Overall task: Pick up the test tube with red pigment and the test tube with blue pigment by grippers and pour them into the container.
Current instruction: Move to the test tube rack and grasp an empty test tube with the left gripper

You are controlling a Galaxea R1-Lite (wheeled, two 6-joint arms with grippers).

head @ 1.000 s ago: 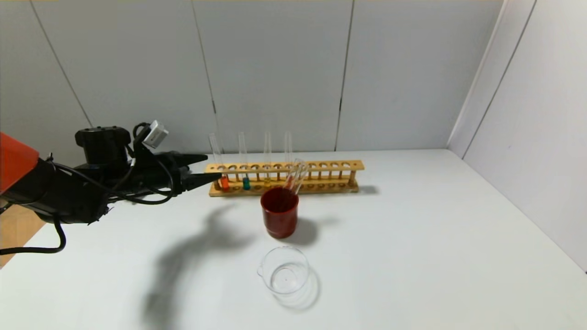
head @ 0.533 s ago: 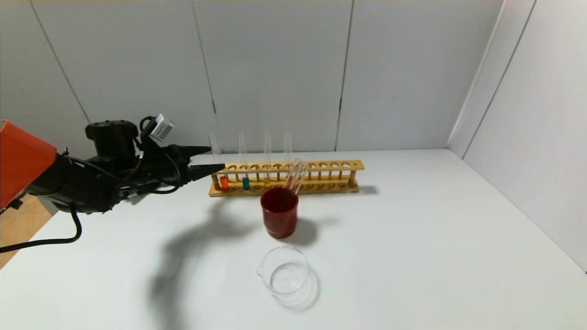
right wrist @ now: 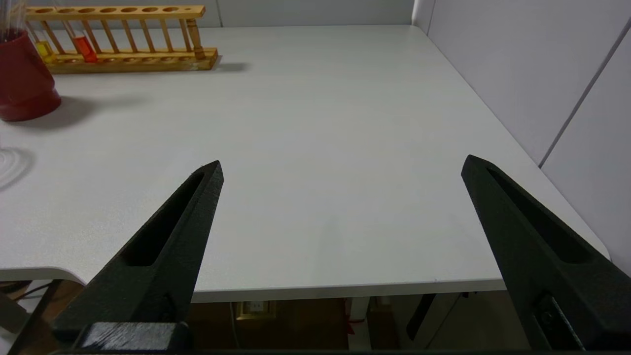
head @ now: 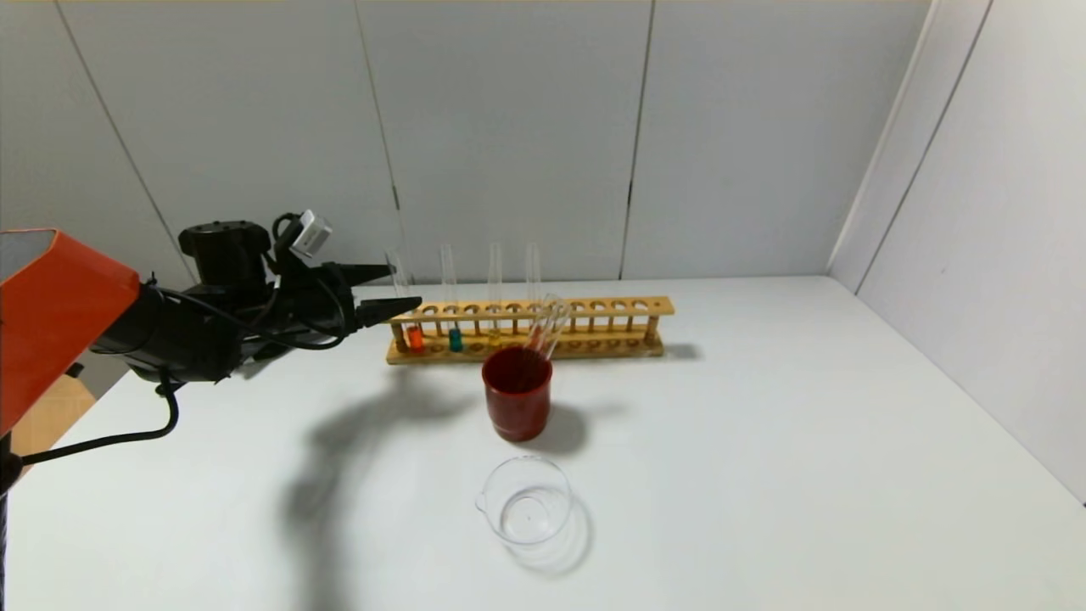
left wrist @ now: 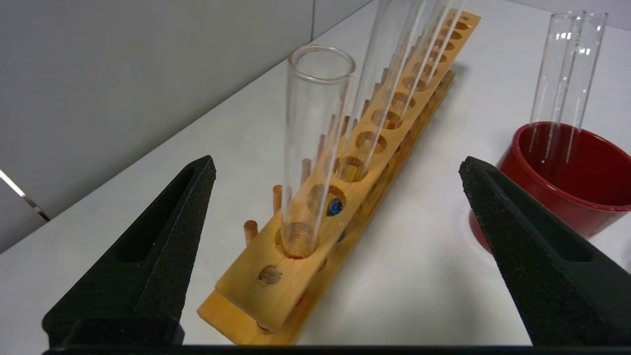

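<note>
The test tube with red pigment point(head: 414, 336) stands in the end hole of the wooden rack point(head: 594, 307). The test tube with blue pigment point(head: 456, 339) stands two holes along. My left gripper point(head: 405, 287) hovers open at the rack's left end, its tips level with the red tube's upper glass and not touching it. In the left wrist view that tube point(left wrist: 313, 148) rises between the open fingers of my left gripper point(left wrist: 337, 162), nearer one finger, and blue liquid point(left wrist: 336, 207) shows through a hole behind it. The container point(head: 526, 502) sits empty near the front. My right gripper point(right wrist: 342, 165) is open over the table's near edge.
A dark-red cup point(head: 517, 397) holding empty glass tubes point(head: 547, 327) stands between the rack and the container, close beside the left gripper's reach point(left wrist: 567, 167). Two more tubes point(head: 495, 280) stand in the rack. Walls close off the back and right.
The left arm has moved forward towards the rack's left end, bringing its open jaws around the red tube's upper part. Nothing else has moved.
</note>
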